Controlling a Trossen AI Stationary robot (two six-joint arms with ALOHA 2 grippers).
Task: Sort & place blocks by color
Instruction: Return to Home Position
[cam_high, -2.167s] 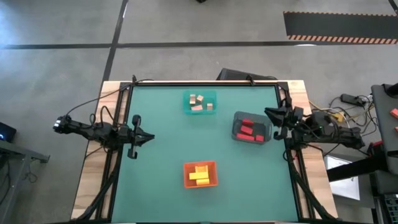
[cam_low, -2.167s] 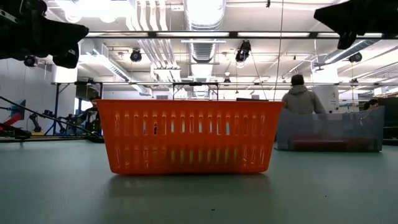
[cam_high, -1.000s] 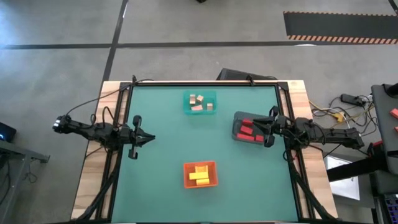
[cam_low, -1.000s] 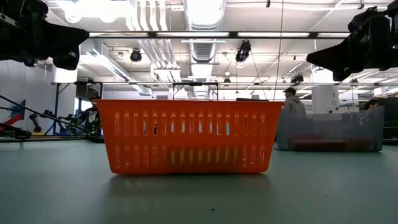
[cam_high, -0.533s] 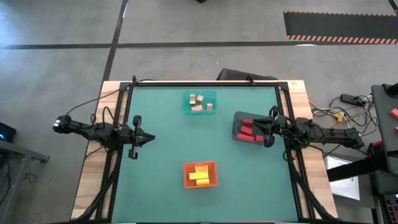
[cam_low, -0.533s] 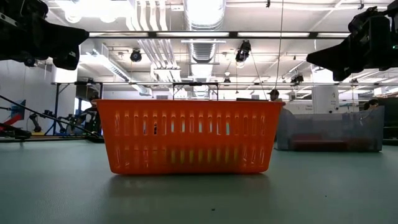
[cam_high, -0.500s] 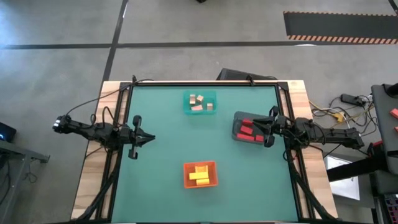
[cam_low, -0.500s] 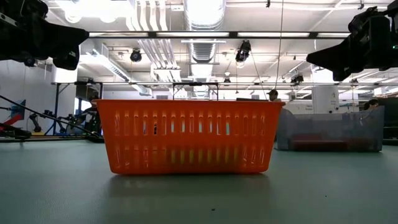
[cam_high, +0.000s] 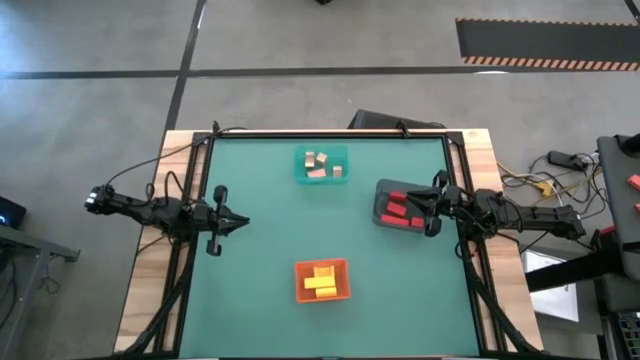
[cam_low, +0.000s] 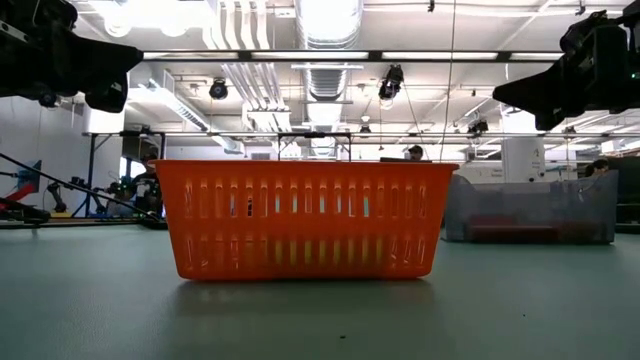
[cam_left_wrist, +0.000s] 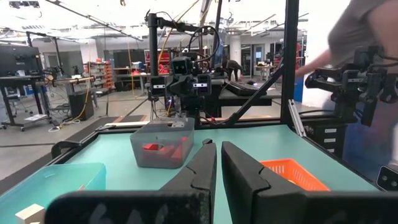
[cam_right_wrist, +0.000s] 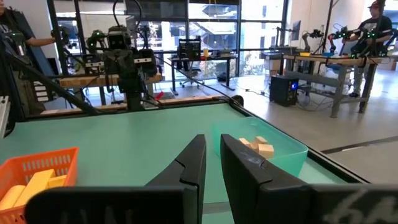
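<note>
The blocks lie sorted in three trays. Red ones sit in the grey tray (cam_high: 403, 205) near the table's right edge. Tan ones fill the teal tray (cam_high: 322, 165) by the far edge. Yellow ones rest in the orange tray (cam_high: 322, 280) near the near edge. My right gripper (cam_high: 408, 204) hovers above the grey tray's right part, shut and empty; its wrist view shows the fingers (cam_right_wrist: 213, 155) closed. My left gripper (cam_high: 245, 222) waits over bare mat at the table's left, shut and empty (cam_left_wrist: 219, 163). In the low view the orange tray (cam_low: 305, 218) hides most blocks.
The green mat (cam_high: 270, 230) lies open between the three trays. Black frame rails (cam_high: 195, 180) run along the table's sides. A person (cam_left_wrist: 367, 37) moves beyond the table's near side, and another figure (cam_low: 415, 153) passes in the room behind.
About two seconds ago my right gripper moved from the right edge toward the table's left and lower, over the grey tray. In the last second both arms have kept still. A person in the room behind has walked leftward.
</note>
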